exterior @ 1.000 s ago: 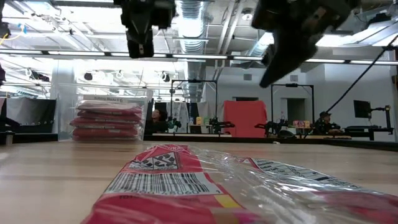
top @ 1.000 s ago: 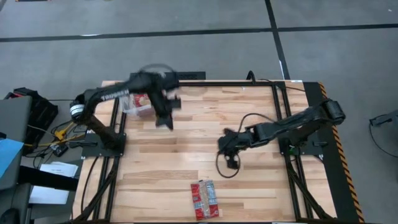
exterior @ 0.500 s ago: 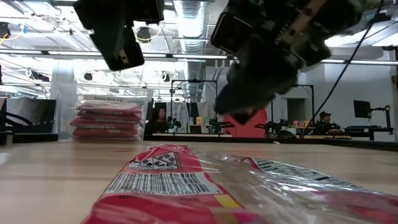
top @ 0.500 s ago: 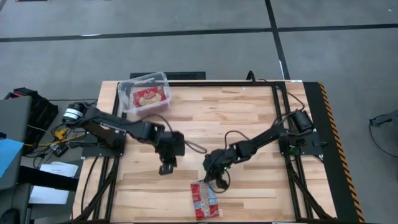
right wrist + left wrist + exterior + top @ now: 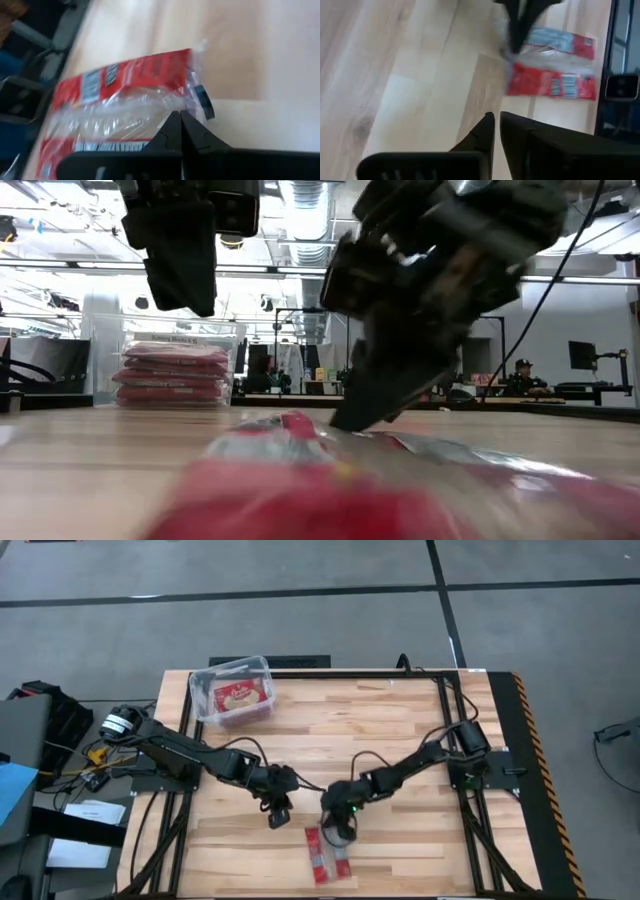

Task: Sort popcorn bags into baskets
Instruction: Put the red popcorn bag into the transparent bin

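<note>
We see both arms reaching toward the near middle of the wooden tabletop [image 5: 400,730]. The right claw [image 5: 340,830] is down at the far end of the red popcorn bag [image 5: 327,857], which lies near the front edge of the tabletop. In the right wrist view its fingers [image 5: 175,131] are pressed together with no gap between them, their tips meeting the crinkled clear wrapper at the edge of the bag [image 5: 125,100]; whether any wrapper is pinched between them we cannot tell. In the low view this claw [image 5: 365,415] comes down onto the blurred red bag [image 5: 330,490] in the foreground. The left claw [image 5: 279,817] hangs just beside the bag, to its left and slightly farther from the front edge, not touching it. Its fingers [image 5: 487,132] stand nearly closed, with only a narrow slit between them and nothing held, and the bag lies ahead of it on the wood. At the far left corner of the tabletop sits the clear basket [image 5: 200,690], well apart from both claws, with a stack of red bags [image 5: 172,372] inside.
</note>
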`<action>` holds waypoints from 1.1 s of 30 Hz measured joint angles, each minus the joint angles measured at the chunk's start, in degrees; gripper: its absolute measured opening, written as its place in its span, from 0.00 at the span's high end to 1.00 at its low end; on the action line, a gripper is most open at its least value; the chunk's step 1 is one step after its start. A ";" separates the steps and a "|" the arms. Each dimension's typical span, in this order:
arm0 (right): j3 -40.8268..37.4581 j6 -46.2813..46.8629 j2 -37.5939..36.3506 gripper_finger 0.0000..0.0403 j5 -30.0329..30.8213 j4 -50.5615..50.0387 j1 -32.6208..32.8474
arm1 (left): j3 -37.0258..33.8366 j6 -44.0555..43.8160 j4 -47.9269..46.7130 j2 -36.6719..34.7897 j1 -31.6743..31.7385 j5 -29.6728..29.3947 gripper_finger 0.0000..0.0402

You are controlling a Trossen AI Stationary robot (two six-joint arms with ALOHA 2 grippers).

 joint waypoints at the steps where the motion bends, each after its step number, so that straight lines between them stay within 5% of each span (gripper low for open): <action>1: 0.00 0.01 -0.04 0.99 0.92 -0.72 -1.19 | 0.00 -0.76 0.05 0.00 0.02 -0.25 0.95; 10: 0.05 1.67 -0.16 0.96 6.33 -4.67 -13.55 | 0.00 -7.43 -0.27 0.00 0.00 -6.50 0.67; 18: 0.00 2.88 -0.14 0.98 6.59 -4.74 -18.28 | -1.92 -22.33 -5.93 0.00 0.74 -20.69 0.39; 21: -0.02 2.88 -0.14 0.96 6.80 -4.78 -18.25 | -8.08 -29.75 0.71 0.01 1.18 -21.34 0.35; 28: -0.04 1.96 -0.11 0.99 6.94 -4.76 -17.69 | -26.13 -41.60 37.33 0.07 1.25 -20.75 0.34; 33: -0.06 1.83 -0.07 0.96 7.15 -4.76 -17.75 | -27.86 -43.23 36.17 0.07 1.25 -21.47 0.34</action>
